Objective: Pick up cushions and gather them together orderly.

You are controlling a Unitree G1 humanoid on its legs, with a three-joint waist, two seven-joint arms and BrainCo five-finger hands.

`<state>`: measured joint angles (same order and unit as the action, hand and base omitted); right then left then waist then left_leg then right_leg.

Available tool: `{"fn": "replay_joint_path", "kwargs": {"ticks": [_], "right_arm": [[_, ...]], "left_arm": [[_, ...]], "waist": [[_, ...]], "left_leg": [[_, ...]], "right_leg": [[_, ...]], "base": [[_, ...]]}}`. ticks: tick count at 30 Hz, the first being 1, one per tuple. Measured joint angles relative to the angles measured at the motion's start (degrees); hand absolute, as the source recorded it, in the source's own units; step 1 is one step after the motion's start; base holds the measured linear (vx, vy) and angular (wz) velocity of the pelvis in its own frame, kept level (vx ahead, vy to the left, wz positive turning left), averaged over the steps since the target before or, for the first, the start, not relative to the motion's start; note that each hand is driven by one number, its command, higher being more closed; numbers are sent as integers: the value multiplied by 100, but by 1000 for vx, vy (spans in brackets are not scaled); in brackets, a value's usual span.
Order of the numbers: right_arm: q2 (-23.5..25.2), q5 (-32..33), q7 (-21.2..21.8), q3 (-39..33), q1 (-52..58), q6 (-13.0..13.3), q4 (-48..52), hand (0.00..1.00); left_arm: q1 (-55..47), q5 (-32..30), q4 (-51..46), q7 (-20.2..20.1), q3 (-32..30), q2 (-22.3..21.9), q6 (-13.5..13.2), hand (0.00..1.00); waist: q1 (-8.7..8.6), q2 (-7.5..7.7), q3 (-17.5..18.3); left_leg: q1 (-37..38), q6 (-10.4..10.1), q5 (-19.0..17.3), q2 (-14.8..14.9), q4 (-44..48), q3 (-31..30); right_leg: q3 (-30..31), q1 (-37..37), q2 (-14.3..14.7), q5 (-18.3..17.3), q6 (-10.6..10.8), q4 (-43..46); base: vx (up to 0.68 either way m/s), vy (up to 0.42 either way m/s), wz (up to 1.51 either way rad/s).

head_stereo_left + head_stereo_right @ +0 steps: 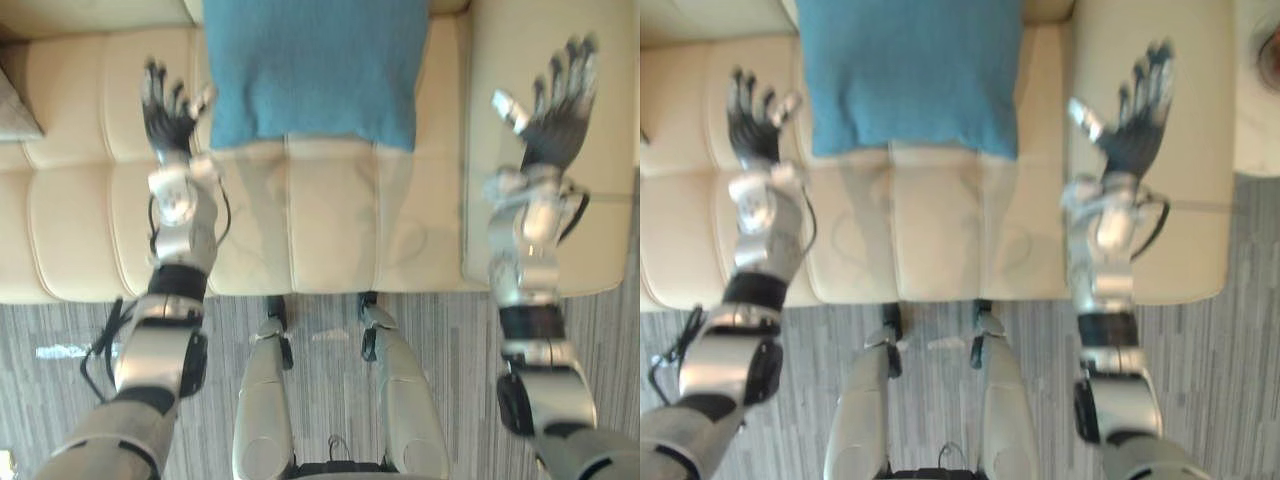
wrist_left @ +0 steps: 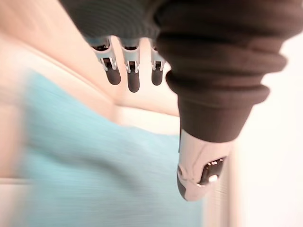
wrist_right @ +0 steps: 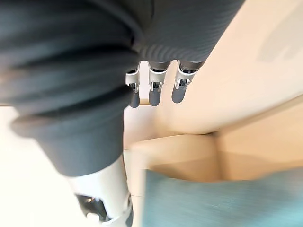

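Note:
A teal cushion (image 1: 315, 70) lies on the cream sofa (image 1: 300, 240), its near edge about mid-seat. My left hand (image 1: 168, 115) hovers open just left of the cushion's near left corner, fingers straight, thumb toward the cushion. My right hand (image 1: 555, 110) is open over the sofa's right arm, well apart from the cushion's right edge. In the left wrist view the cushion (image 2: 99, 175) spreads beyond my straight fingers (image 2: 133, 71) and thumb. The right wrist view shows the cushion (image 3: 222, 201) past my hand's fingers (image 3: 155, 92); nothing is held.
A grey cushion's corner (image 1: 15, 110) shows at the sofa's far left edge. The sofa's wide right arm (image 1: 545, 200) lies under my right hand. Striped grey floor (image 1: 330, 320) runs along the sofa's front. A round dark object (image 1: 1270, 50) sits at the right.

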<state>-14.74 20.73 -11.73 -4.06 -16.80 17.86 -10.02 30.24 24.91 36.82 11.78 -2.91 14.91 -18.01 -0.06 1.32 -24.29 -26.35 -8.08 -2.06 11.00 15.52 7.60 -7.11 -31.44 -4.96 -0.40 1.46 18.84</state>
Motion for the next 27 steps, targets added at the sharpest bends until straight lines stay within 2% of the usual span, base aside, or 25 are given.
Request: {"fn": "replay_joint_path", "kwargs": {"ticks": [2,4,5,8,11,14,18,19,21,22,23,24,25,27], "right_arm": [[413,-298,268,186,924,-55,-123,0],[747,-515,449,233,1437,-92,-546,0],[977,-649,521,227,1729,-141,-980,0],[1310,-795,665,189,2187,-272,-2193,0],[1463,-956,712,-33,2434,-368,-3160,0],[1453,-958,708,-251,2432,-458,-3665,0],[1417,-957,684,-260,2328,-536,-3970,0],[1420,-956,684,-261,2264,-569,-4085,0],[1460,-962,685,-270,2200,-607,-4157,0],[1393,-1040,684,-296,2141,-647,-4300,0],[1371,-1075,682,-316,2141,-650,-4316,0],[1302,-1134,685,-407,2139,-678,-4348,0],[1237,-1183,683,-497,2054,-717,-4506,0],[1261,-1206,716,-482,1976,-784,-4631,0]], "left_arm": [[-1002,-358,211,-152,119,-454,83,0],[-1624,-592,506,-271,286,-748,159,0],[-2021,-775,728,-358,308,-953,241,0],[-2723,-1191,1201,-461,292,-1252,280,0],[-3080,-1534,1636,-500,280,-1400,355,0],[-3172,-1749,1874,-589,272,-1401,464,0],[-3201,-1754,1898,-589,207,-1394,493,0],[-3219,-1759,1900,-588,201,-1389,503,0],[-3226,-1815,1939,-592,160,-1414,531,0],[-3264,-1828,2012,-637,172,-1492,567,0],[-3265,-1834,2023,-648,175,-1513,576,0],[-3264,-1866,2030,-668,179,-1582,596,0],[-3239,-1873,2025,-678,226,-1600,599,0],[-3179,-1870,2026,-681,327,-1439,599,0]], "waist": [[12,61,280],[24,91,512],[37,104,752],[42,68,1255],[47,-71,1581],[40,-161,1670],[41,-126,1718],[41,-121,1797],[46,-114,1797],[24,-113,1813],[7,-141,1825],[-38,-310,1911],[-75,-319,1912],[-89,-230,1910]], "left_leg": [[345,-7,-7,22,-161,108],[679,-14,-12,18,-299,149],[893,-36,-18,8,-410,161],[1462,-61,-13,-2,-680,279],[1874,-77,-3,-18,-928,274],[2000,-77,4,-73,-985,194],[1973,-55,-6,-112,-821,140],[1928,-39,3,-111,-837,158],[1793,68,-358,-34,-99,436],[1811,62,-818,-27,775,431],[1843,23,-880,-21,838,416],[1856,-58,-1032,-24,828,317],[1852,-30,-1124,-138,741,306],[1874,-18,-1117,-334,461,266]], "right_leg": [[-37,270,-10,-113,-32,27],[-65,532,-20,-229,-28,49],[-92,699,-32,-317,-14,52],[-146,1165,-54,-512,20,20],[-214,1585,-54,-587,92,-156],[-326,1820,-116,-579,89,-252],[-484,1934,-227,-570,88,-246],[-508,1924,-247,-477,53,-358],[-526,1944,-334,-358,35,-492],[-476,1994,-435,-275,128,-526],[-471,2008,-445,-254,157,-548],[-464,2035,-444,-170,250,-601],[-398,2024,-457,-32,369,-682],[-353,1973,-570,197,382,-864]], "base": [[135,-23,7],[146,-8,6],[149,-2,7],[152,3,7],[92,11,9],[27,30,18],[0,40,23],[-29,54,4],[-39,98,-10],[-29,104,-13],[-14,179,-6],[-22,195,3],[-57,261,4],[-111,190,0]]}}
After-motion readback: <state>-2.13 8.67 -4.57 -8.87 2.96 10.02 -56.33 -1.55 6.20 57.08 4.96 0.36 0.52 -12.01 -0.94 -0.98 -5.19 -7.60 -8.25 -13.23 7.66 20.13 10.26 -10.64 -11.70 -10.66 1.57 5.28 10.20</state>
